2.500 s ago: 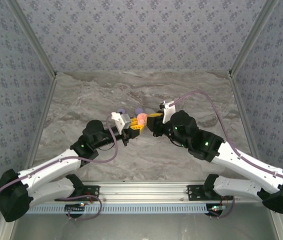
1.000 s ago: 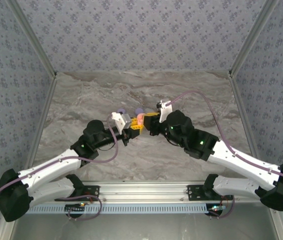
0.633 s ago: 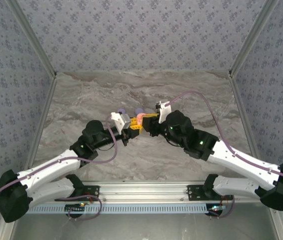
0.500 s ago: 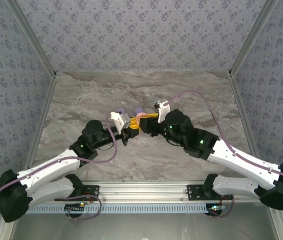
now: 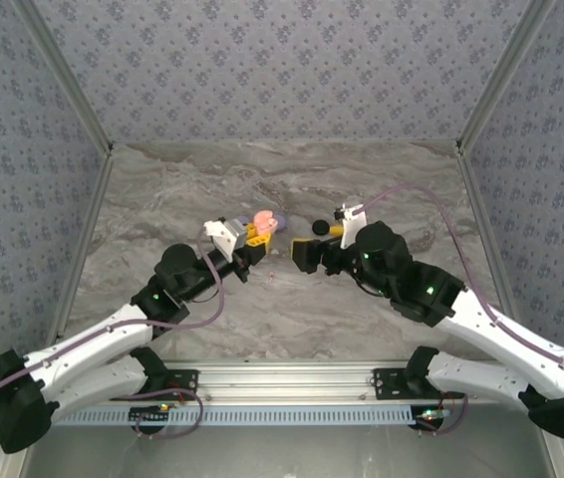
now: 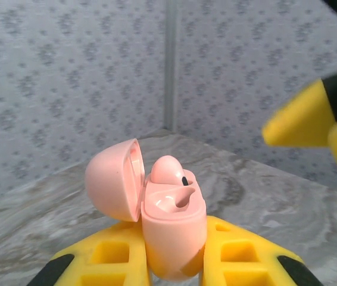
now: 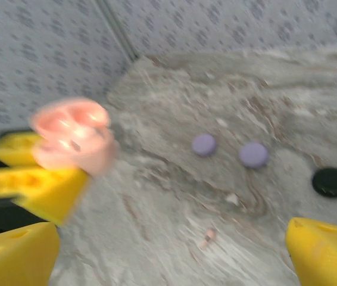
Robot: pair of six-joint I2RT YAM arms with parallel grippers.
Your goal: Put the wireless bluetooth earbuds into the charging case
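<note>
Left gripper (image 6: 174, 265): pinching the case at its base between yellow fingers.
Right gripper (image 5: 318, 245): spread wide, holding nothing, at 3 o'clock of the case in the top view.
Table (image 5: 162, 199): grey marble pattern.
Case (image 6: 171, 220): pink, upright in the grip, lid open and tipped toward 9 o'clock.
Lilac discs (image 7: 204, 144): two, side by side on the table.
Black disc (image 7: 331, 181): at 3 o'clock of the lilac pair.
Bud (image 6: 167, 170): pink, seated in the case.
Loose bud (image 7: 207, 237): pinkish, blurred, on the table at 6 o'clock of the lilac pair.

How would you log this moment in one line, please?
left gripper: shut on pink case; lid open, one earbud inside; right gripper: open, empty
</note>
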